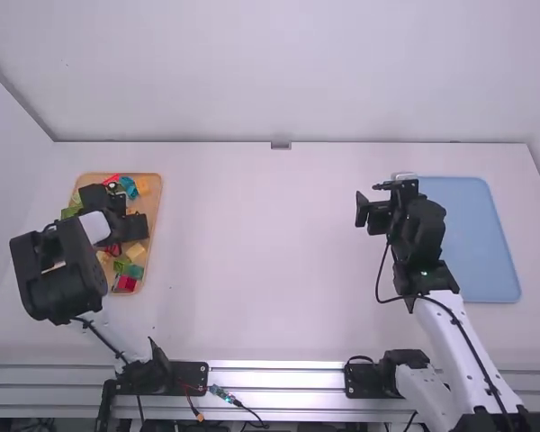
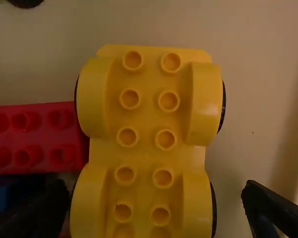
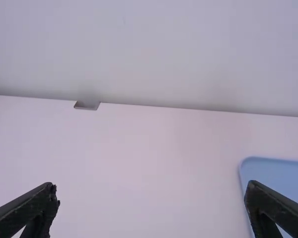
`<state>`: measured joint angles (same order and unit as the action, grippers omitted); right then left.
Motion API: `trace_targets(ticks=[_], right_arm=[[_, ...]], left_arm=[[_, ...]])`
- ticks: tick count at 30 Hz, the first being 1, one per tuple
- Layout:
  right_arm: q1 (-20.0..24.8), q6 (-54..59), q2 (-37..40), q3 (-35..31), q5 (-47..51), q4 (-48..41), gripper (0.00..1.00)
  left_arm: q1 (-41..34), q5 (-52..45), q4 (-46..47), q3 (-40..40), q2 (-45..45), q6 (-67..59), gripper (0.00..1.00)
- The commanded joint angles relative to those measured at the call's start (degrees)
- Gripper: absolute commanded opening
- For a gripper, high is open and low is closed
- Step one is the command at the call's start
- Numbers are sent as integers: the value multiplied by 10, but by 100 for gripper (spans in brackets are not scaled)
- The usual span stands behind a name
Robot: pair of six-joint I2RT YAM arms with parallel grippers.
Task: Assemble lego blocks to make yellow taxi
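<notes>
Sitting in the brown tray (image 1: pixel 155 202), the yellow car bottom (image 2: pixel 148 153) is lying beside a red block (image 2: pixel 35 136), its top showing bare. The left claw (image 2: pixel 155 191) is hanging around it, wide apart and not squeezing. The building is probably just starting, with lifting and stacking left. The right claw (image 3: pixel 153 188) is waiting wide, holding nothing, near the blue tray (image 1: pixel 481 243).
</notes>
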<state>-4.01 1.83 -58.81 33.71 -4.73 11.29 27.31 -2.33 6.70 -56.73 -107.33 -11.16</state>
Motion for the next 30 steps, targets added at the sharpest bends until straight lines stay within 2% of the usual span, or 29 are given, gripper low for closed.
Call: trace_targets(ticks=[1,6,12,22,26,30], right_arm=[[-1,-1,0,12,1,-1,99],[-1,-1,0,12,1,-1,99],[-1,-1,0,12,1,-2,99],[-1,-1,0,12,1,-2,99],[-2,-1,0,12,1,-4,99],[-1,-1,1,12,1,-8,99]], left_arm=[[0,2,-2,-12,-11,-7,92],[1,2,-9,-9,-12,-11,91],[0,-10,-28,1,-12,-11,75],[-3,-12,-13,1,-12,-6,69],[-3,-11,-13,2,-12,-6,60],[-3,-11,-13,2,-12,2,61]])
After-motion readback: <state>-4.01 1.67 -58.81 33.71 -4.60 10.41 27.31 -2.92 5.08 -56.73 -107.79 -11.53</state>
